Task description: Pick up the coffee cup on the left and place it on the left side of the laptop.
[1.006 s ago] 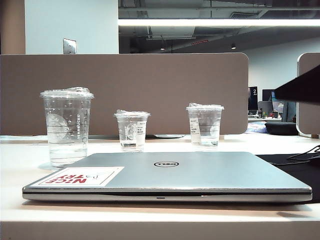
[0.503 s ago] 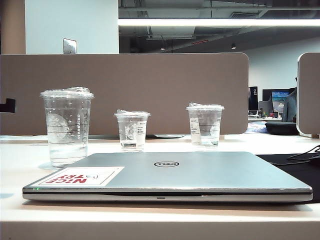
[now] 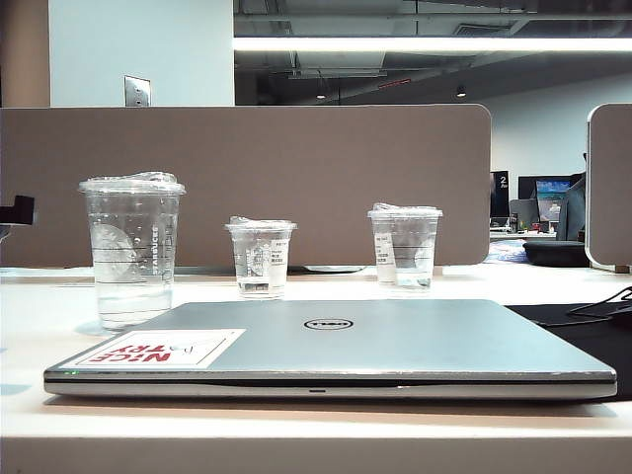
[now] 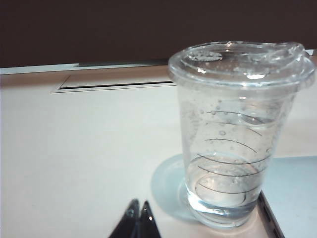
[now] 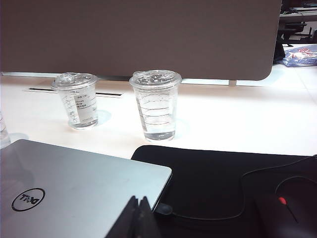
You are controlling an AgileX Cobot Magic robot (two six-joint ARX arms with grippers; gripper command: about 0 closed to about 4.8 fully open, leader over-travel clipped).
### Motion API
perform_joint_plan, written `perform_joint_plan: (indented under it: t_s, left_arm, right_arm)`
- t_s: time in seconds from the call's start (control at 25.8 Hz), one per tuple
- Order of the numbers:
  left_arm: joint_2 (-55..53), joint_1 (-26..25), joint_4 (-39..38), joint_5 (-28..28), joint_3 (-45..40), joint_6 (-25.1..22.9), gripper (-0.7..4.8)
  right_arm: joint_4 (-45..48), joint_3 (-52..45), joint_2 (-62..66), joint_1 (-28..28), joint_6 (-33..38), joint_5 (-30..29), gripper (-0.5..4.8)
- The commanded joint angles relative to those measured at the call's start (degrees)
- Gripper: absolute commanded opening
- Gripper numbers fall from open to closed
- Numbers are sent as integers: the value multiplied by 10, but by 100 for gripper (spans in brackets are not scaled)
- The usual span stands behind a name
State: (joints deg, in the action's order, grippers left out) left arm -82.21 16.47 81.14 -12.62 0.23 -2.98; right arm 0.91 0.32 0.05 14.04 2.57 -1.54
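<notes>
Three clear lidded cups stand on the worktop (image 3: 30,326) in the exterior view, behind a closed laptop (image 3: 395,341). We note the coffee cup (image 3: 131,252), the tallest, upright at the laptop's rear left corner, with a little water in its base. A short cup (image 3: 261,259) stands near centre and a mid-height cup (image 3: 404,247) further right, well apart from each other. A dark piece at the far left edge (image 3: 17,210) may belong to the left arm; we cannot tell.

Left wrist view: we record the left tool (image 4: 137,218) with its fingertips pressed together, holding nothing, low over bare worktop (image 4: 74,163). The coffee cup (image 4: 237,134) stands upright just beside it, apart, touching or nearly touching the laptop's corner (image 4: 292,193).

Right wrist view: the right tool (image 5: 137,214) shows fingertips together, empty, above the laptop's edge (image 5: 74,183) beside a black mat (image 5: 223,183). Two labelled cups (image 5: 77,100) (image 5: 155,104) stand beyond. A mouse (image 5: 287,213) lies on the mat.
</notes>
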Motion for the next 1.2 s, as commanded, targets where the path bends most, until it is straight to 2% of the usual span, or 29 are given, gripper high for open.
perform_joint_plan:
  t_s: [0.04, 0.85, 1.01, 1.08, 1.12, 1.2]
  left_arm:
    - [1, 0, 3, -2, 1, 0, 4]
    - [2, 0, 3, -2, 1, 0, 4]
    - [32, -1, -23, -7, 1, -1, 4]
    - [92, -3, -101, -35, 1, 0, 4]
    - [144, -7, -181, -35, 1, 1, 4]
    - [209, -21, -275, 9, 1, 4, 4]
  right_arm:
    - [8, -2, -1, 0, 0, 1, -5]
    - [8, -2, -1, 0, 0, 1, -5]
    - [8, -2, -1, 0, 0, 1, -5]
    - [8, -2, -1, 0, 0, 1, -5]
    - [8, -2, -1, 0, 0, 1, -5]
    - [8, -2, -1, 0, 0, 1, -5]
